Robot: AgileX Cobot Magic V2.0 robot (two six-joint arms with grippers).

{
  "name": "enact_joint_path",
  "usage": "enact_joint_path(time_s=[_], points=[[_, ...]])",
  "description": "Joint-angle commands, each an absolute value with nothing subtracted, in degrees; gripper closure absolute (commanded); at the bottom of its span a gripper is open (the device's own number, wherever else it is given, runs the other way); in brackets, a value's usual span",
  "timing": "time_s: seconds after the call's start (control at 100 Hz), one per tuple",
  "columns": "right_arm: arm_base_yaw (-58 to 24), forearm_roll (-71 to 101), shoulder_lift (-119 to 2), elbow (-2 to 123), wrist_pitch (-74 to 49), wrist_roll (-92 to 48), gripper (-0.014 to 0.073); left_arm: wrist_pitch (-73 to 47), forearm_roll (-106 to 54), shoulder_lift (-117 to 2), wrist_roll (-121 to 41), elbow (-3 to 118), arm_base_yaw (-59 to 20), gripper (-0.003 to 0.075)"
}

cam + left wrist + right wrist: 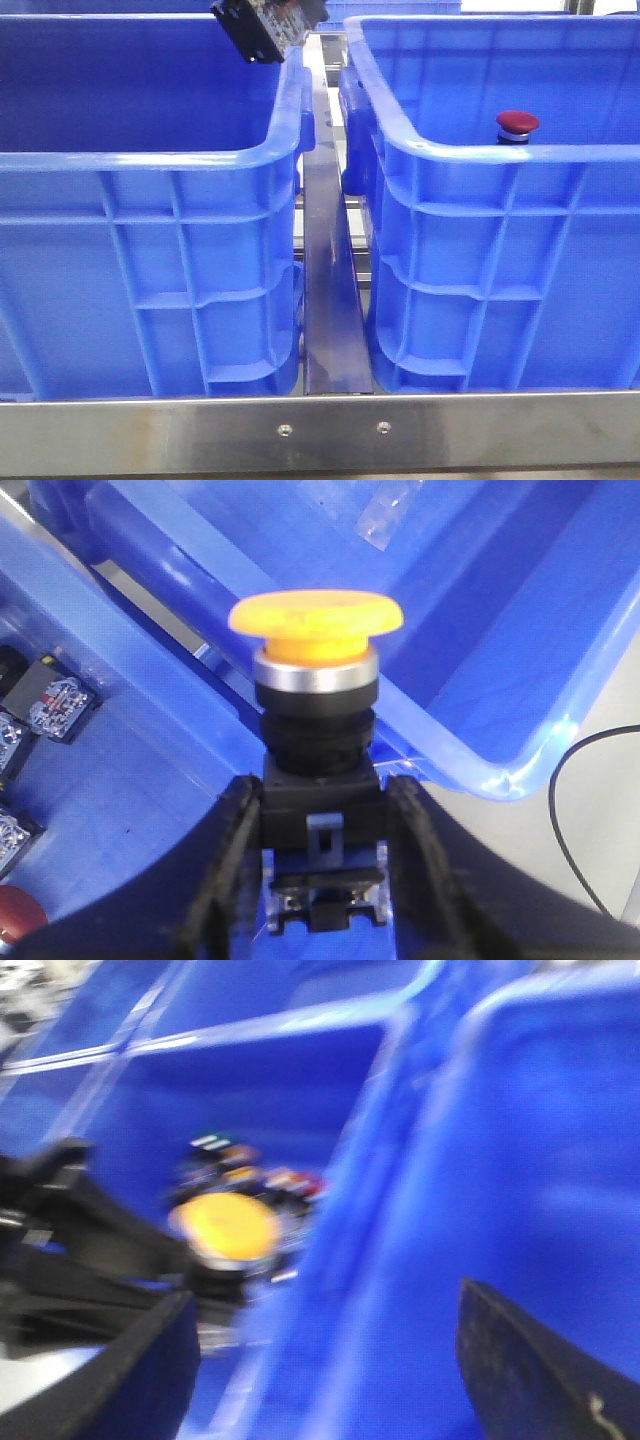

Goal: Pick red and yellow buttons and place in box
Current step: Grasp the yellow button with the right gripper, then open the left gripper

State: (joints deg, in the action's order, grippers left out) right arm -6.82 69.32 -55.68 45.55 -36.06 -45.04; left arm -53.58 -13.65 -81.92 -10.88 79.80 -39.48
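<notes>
I read the step in hand as the carry of the yellow button (315, 670): in the left wrist view my left gripper (322, 850) is clamped on its black square body, both fingers (230, 860) pressed to its sides, cap upright and clear of everything below. It hangs over the rim between two blue crates, with small electrical parts lying on the floor of one crate and a dark red dome at the very corner of that view, which I take for another button but cannot confirm. In the front view a red button (517, 125) shows above the near rim of the right-hand crate (500, 250), apparently already inside it; so I judge that crate to be the box and the left-hand crate (150, 250) the source. The next move, as I judge it, calls for carrying the yellow button well past the rim of the box before release, since a drop on the rim could send it into the gap between crates. The right gripper (320, 1360) stands apart with nothing between its fingers; its view is badly blurred. In the front view only a dark fragment of an arm is cut off at the top edge, and both crate floors are hidden by their walls.
</notes>
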Motion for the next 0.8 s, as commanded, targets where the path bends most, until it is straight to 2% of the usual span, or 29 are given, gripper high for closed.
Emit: enact_joint_path(time_s=[0.0, 0.19, 0.42, 0.79], points=[[-6.8, 75.9, -59.5, 50.5, -43.0, -42.5, 0.0036, -51.3, -15.2, -80.1, -10.8, 81.2, -39.9, 0.0647], [-6.9, 81.4, -68.7, 55.6, -51.3, -42.3, 0.0036, -51.6, -15.2, -80.1, -10.8, 81.2, -39.9, 0.0647], [-9.9, 83.6, -76.6, 59.5, -52.8, -42.2, 0.0036, -51.6, -15.2, -80.1, -10.8, 81.2, -39.9, 0.0647], [-12.8, 84.1, -80.4, 61.2, -53.1, -41.6, 0.0036, -51.5, -15.2, -80.1, -10.8, 81.2, -39.9, 0.0647]])
